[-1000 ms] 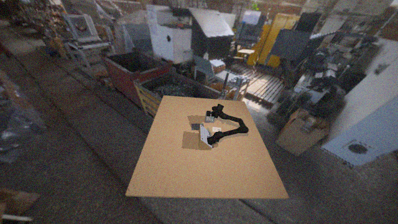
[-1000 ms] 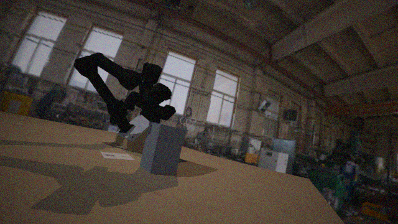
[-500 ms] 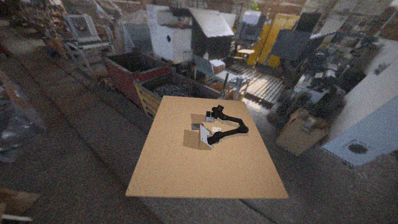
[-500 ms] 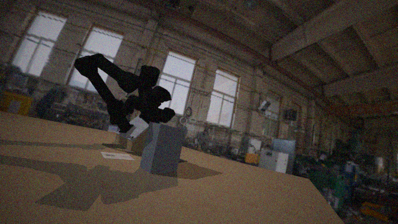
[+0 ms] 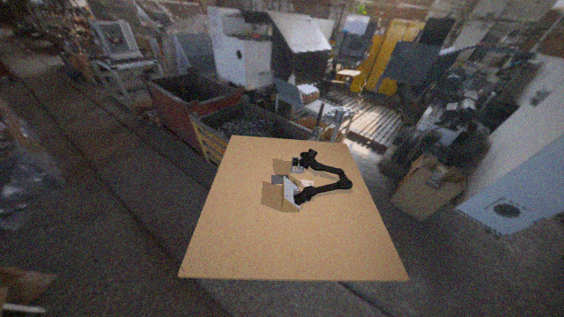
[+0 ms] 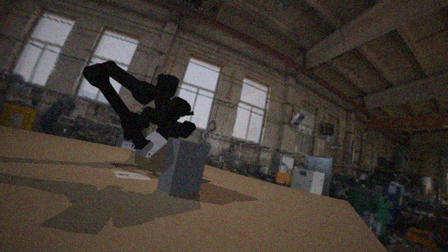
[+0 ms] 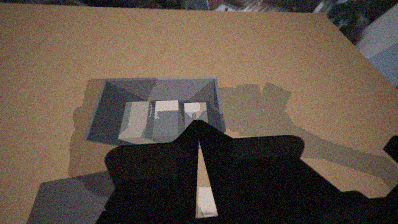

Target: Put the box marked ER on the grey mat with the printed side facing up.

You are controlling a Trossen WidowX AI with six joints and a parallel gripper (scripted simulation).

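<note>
"Which carton do you want me after?"

"You need the ER box, standing in the bin (image 5: 297, 171) (image 6: 187, 169) (image 7: 182, 89) on the table (image 5: 286, 246) (image 6: 280, 217) (image 7: 260, 45). Your wrist view shows three pale boxes: one toward nine o'clock of the fingertips, one toward ten (image 7: 166, 120), one near twelve (image 7: 195, 109). You can't tell which is ER; no code is legible."

"And my jaws?"

"They're pressed together with nothing pinched, so spread them before you reach in."

"How will it handle?"

"Likely light and fairly stiff, like thin carton; squeeze hard and you may dent it. Take opposite sides high up, squarely, or it could pivot. The narrow gaps may make you nudge a neighbour."

"Then where?"

"The grey mat (image 5: 277, 180) (image 6: 206, 180) (image 7: 65, 200), toward eight o'clock in your wrist view. Lay it print up, then back off."
</note>
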